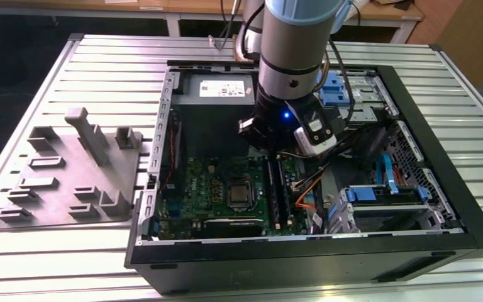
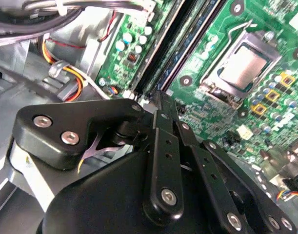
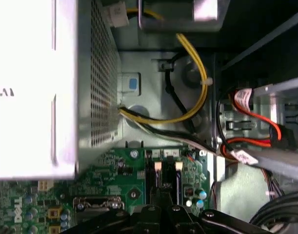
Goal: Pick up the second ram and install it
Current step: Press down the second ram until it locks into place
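Observation:
My gripper (image 1: pixel 277 150) hangs inside the open computer case (image 1: pixel 309 258), just above the long black memory slots (image 1: pixel 275 189) beside the processor (image 1: pixel 239 195). In both wrist views its black fingers (image 2: pixel 163 141) are drawn together to a narrow tip (image 3: pixel 162 192) over the slots (image 2: pixel 163 53). A thin blue-tinted board (image 3: pixel 178 187) stands in one slot next to the tip. I cannot tell whether that board is the second ram, and nothing shows between the fingers.
The grey part holder (image 1: pixel 65 176) lies on the slatted table at the exterior view's left. The power supply (image 1: pixel 224 91) and yellow and orange cables (image 3: pixel 197 78) crowd the case. Drive cages with blue clips (image 1: pixel 384 201) stand at the exterior view's right.

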Controlling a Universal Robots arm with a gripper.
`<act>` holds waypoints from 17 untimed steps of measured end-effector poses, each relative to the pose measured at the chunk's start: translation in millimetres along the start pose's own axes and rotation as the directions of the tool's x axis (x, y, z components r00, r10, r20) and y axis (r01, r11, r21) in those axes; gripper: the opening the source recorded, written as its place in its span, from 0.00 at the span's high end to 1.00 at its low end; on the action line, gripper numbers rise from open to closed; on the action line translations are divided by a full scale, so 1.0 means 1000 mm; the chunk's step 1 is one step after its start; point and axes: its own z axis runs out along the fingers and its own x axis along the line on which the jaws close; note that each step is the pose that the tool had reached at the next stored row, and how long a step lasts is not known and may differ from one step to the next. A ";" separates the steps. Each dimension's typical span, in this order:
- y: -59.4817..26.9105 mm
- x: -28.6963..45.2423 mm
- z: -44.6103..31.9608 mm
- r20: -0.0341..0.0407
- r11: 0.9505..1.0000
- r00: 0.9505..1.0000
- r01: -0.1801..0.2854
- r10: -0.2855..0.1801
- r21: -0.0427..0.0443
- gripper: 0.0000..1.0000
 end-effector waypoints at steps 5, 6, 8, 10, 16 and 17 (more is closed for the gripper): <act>-0.0127 -0.0004 -0.0004 0.000 1.000 1.000 0.000 0.000 0.000 0.90; -0.0150 -0.0005 -0.0004 0.000 1.000 1.000 0.000 0.000 0.001 0.90; -0.0205 -0.0006 -0.0005 0.000 1.000 1.000 0.000 0.000 0.001 0.90; -0.0258 -0.0008 -0.0007 0.000 1.000 1.000 0.000 0.000 0.002 0.90; -0.0403 -0.0012 -0.0011 -0.002 1.000 1.000 0.000 0.000 0.012 0.90; -0.0426 -0.0013 -0.0011 -0.002 1.000 1.000 0.000 0.000 0.014 0.90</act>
